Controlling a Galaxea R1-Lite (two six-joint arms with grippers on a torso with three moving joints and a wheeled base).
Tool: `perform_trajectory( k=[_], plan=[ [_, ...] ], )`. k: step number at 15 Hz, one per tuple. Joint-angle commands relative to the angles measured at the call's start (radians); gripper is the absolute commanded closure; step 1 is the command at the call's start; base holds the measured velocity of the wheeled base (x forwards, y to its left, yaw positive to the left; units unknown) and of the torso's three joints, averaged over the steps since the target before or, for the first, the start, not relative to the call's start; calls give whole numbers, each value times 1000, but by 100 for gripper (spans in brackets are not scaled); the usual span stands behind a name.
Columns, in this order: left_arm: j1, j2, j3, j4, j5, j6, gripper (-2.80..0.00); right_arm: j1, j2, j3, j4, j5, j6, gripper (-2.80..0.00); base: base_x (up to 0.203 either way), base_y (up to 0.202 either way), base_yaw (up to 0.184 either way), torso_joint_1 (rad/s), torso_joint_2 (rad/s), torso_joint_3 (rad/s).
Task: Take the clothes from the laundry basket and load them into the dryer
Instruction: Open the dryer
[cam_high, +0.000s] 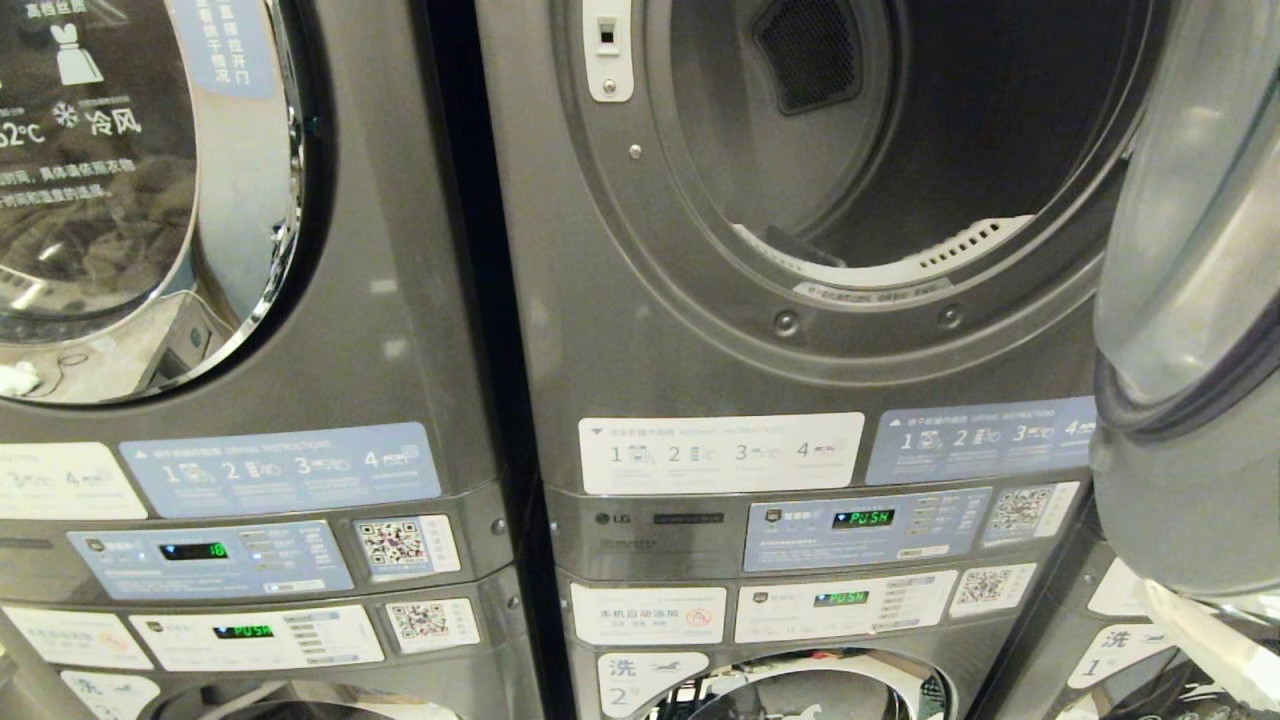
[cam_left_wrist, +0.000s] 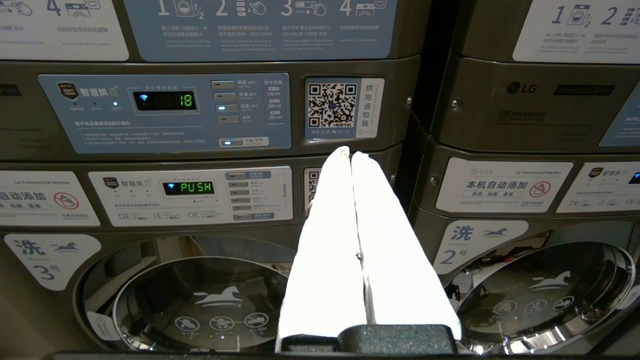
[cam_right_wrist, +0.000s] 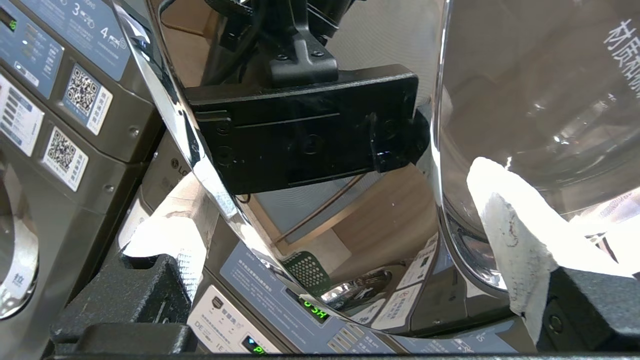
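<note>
"PUSH" on dryer (cam_high: 800, 330) display

The head view faces the open dryer (cam_high: 880, 150) close up; the right wrist view looks near at the open door, the left at the control panels (cam_left_wrist: 165, 112) below, shared with the head view.

Illumination is warm, moderate indoor light. The dryer (cam_high: 800, 330) drum interior is dim toward its rear. Chrome door rims carry strong specular glare and mirror reflections (right wrist view especially). White fingers (cam_left_wrist: 345, 250) are partly overexposed, with some surface detail lost. Green displays (cam_left_wrist: 196, 188) bloom slightly. Panel print stays legible, small text soft.
</note>
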Motion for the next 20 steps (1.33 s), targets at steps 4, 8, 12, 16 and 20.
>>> perform_trajectory(
  k=[4,8,12,16,20],
  plan=[
    [0,0,0,0,0,-1,0,-21,-80,35,3,-1,-10,-280,0,0,0,0,0,0],
    [0,0,0,0,0,-1,0,-33,-137,56,6,-64,-11,-280,0,0,0,0,0,0],
    [0,0,0,0,0,1,0,-34,-240,62,101,-84,-11,-280,0,0,0,0,0,0],
    [0,0,0,0,0,-1,0,-35,-349,43,220,-87,-9,-280,0,0,0,0,0,0],
    [0,0,0,0,0,-1,0,-36,-412,39,250,-90,-7,-280,0,0,0,0,0,0]
  ],
)
